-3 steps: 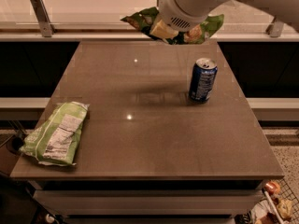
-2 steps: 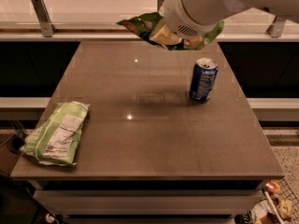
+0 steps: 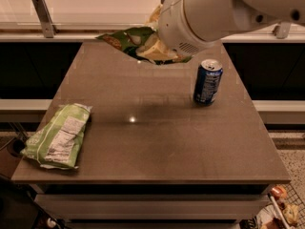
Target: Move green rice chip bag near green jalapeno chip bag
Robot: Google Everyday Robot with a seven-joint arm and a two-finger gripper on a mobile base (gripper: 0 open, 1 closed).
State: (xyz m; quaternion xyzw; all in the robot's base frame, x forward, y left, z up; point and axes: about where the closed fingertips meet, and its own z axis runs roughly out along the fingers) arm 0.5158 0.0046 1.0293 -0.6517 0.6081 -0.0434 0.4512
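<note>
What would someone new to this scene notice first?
The big white robot arm looms over the table's far edge, and the green rice chip bag sticks out beneath it. The gripper is hidden behind the arm there. Next come the blue can standing at right and the green jalapeno chip bag lying near-left.

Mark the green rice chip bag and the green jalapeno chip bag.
green rice chip bag (image 3: 125, 38), camera view, left wrinkled end.
green jalapeno chip bag (image 3: 64, 137), camera view, white label panel.
gripper: hidden behind arm (image 3: 205, 13), by the rice bag.
</note>
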